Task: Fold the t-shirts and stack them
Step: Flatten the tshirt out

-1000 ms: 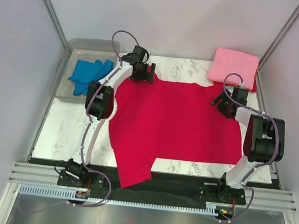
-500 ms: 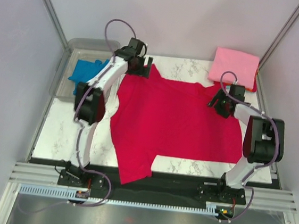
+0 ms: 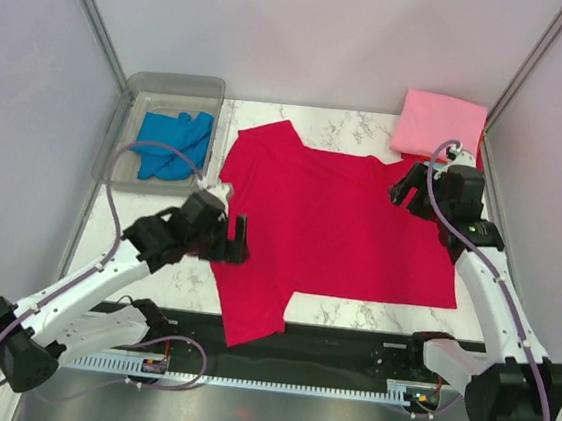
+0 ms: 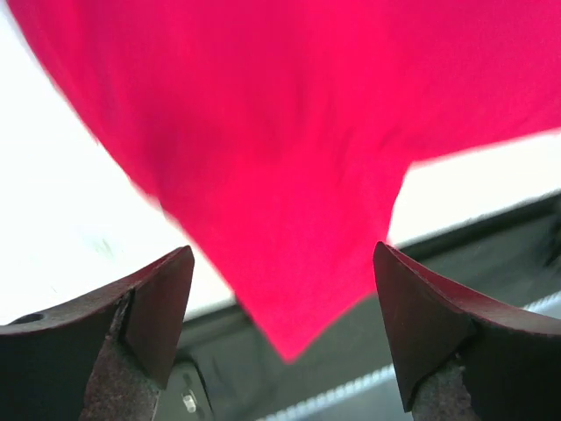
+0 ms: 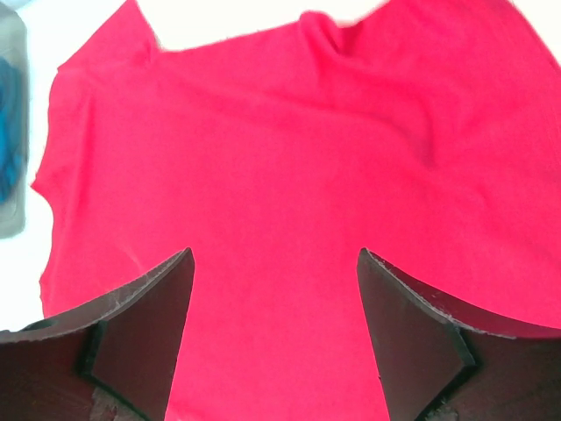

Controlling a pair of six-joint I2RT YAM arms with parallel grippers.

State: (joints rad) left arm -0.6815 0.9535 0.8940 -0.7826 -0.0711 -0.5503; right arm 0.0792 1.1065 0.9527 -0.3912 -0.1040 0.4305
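While both my pincers hang over the table, the red shirt lies spread across most of its marble top, front down or up I cannot tell. It is plain crimson cloth, mostly flat with a few shallow creases. One short sleeve points toward the far left corner, and the neck lies at the left edge. At the near left a pointed flap runs off the table's edge onto the dark rail; the left wrist view shows that tip, though blurred.

My left pincer hangs above the shirt's left edge, near the middle of that side. Its jaws are spread wide and nothing is between them, only red cloth beyond. Whether the tips touch the cloth I cannot tell.

My right pincer is over the shirt's far right part, close to the hem. Its jaws are also spread wide and hold nothing; the cloth lies below them, apart.

I count more than three shirts, as there is more folded under the pink one. The red one is alone on the open table. A blue shirt lies crumpled in the clear tub at the far left, just beside the red sleeve. A pink shirt lies folded into a neat rectangle at the far right corner. One tub, two pincers.
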